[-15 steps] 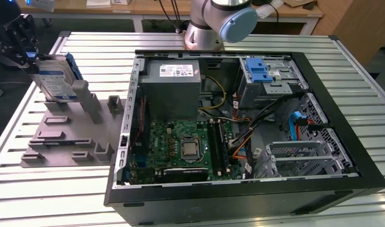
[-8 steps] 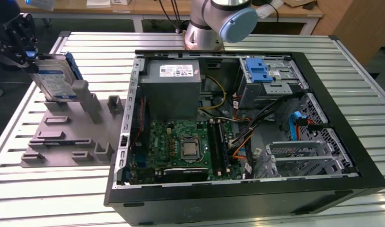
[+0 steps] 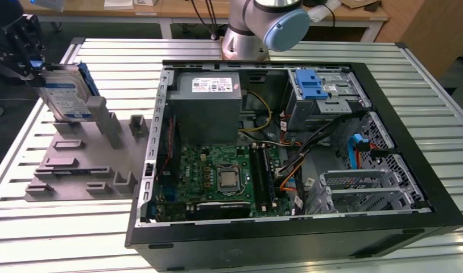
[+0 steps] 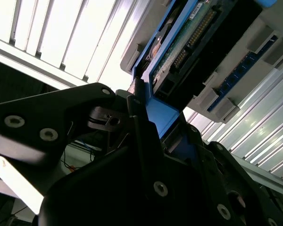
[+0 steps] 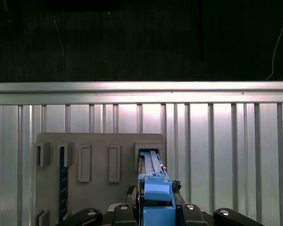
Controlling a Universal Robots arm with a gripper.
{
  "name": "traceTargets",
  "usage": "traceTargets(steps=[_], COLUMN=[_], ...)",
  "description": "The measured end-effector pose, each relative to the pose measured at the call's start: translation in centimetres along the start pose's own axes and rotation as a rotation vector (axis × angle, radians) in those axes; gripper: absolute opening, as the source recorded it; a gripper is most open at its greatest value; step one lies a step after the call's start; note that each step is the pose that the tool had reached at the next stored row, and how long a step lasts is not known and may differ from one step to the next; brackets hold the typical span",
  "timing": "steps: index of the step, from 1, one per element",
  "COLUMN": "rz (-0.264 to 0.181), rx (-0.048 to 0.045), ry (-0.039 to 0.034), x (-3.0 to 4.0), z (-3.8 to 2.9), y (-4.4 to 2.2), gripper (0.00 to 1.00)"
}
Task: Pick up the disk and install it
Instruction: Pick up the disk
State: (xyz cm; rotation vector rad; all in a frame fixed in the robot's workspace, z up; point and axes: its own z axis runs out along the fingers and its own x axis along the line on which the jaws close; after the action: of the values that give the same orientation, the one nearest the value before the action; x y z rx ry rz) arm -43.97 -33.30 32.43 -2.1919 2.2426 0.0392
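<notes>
The disk (image 3: 68,94), a silver drive with a white-and-blue label in a blue carrier, stands on edge at the back of the grey holder plate (image 3: 79,170), on the exterior view's left. My gripper (image 3: 38,74) is shut on its upper end. In the first wrist view the blue carrier (image 5: 156,193) sits between my gripper's (image 5: 156,214) fingers, and the disk's far end reaches a slot (image 5: 148,154) in the plate. The second wrist view shows the disk's circuit-board side (image 4: 188,42) and the carrier's blue edge (image 4: 160,115) clamped by my gripper (image 4: 153,129). Whether the disk still rests in the slot I cannot tell.
An open black computer case (image 3: 413,142) lies on the slatted metal table (image 3: 49,239), to the exterior view's right of the holder. Inside it are a blue-latched drive cage (image 3: 319,91), a grey power supply (image 3: 209,108), a motherboard (image 3: 224,179) and loose cables. The arm's base (image 3: 251,34) stands behind the case.
</notes>
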Motion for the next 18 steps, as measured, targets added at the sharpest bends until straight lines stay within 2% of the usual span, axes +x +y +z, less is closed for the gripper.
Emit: traceTargets(steps=[9, 18], rz=[0.000, 0.000], rx=[0.0000, 0.0000], ry=[0.0000, 0.0001], x=[0.00, -0.02], z=[-0.14, -0.77], y=[0.00, 0.01], gripper=[0.36, 0.36])
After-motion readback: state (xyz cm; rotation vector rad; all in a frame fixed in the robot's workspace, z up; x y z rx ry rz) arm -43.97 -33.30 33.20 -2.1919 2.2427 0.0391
